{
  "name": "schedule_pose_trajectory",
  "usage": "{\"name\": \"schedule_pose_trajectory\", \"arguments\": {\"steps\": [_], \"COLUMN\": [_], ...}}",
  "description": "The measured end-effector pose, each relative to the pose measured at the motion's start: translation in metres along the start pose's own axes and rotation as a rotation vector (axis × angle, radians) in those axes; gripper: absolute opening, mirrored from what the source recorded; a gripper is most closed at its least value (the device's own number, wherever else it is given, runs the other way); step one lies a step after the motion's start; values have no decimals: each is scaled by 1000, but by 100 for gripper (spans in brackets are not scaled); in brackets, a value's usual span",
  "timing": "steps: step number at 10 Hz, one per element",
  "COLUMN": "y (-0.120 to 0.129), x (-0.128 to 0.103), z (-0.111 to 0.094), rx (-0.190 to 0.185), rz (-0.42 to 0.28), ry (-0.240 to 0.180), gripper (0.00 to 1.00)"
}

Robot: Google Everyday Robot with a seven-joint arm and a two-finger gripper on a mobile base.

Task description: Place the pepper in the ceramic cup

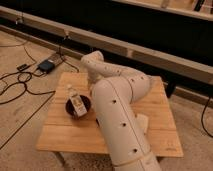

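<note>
My white arm (120, 115) fills the middle of the camera view and reaches over the wooden table (55, 135). Its elbow (93, 62) points to the table's far edge. The gripper is hidden behind the arm's own links. A small off-white cylindrical shape (142, 123) peeks out at the arm's right side; it looks like the ceramic cup, half covered. The pepper is hidden from view.
A dark round bowl (70, 111) stands on the table's left part, with a small clear bottle (75, 100) lying tilted across it. Cables and a dark box (46, 65) lie on the floor to the left. A long rail (165, 56) runs behind the table.
</note>
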Motion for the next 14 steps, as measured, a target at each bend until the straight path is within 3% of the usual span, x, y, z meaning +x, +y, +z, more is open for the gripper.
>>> {"name": "schedule_pose_trajectory", "arguments": {"steps": [2, 5, 8, 10, 12, 14], "y": [1, 4, 8, 8, -6, -31], "x": [-3, -3, -2, -5, -8, -5], "z": [4, 4, -7, -31, -73, -118], "rx": [-5, -13, -24, -38, -45, -28], "rz": [-3, -10, -16, -30, -25, -19], "ry": [6, 16, 11, -29, -98, -163], "gripper": [57, 25, 1, 0, 0, 0]}}
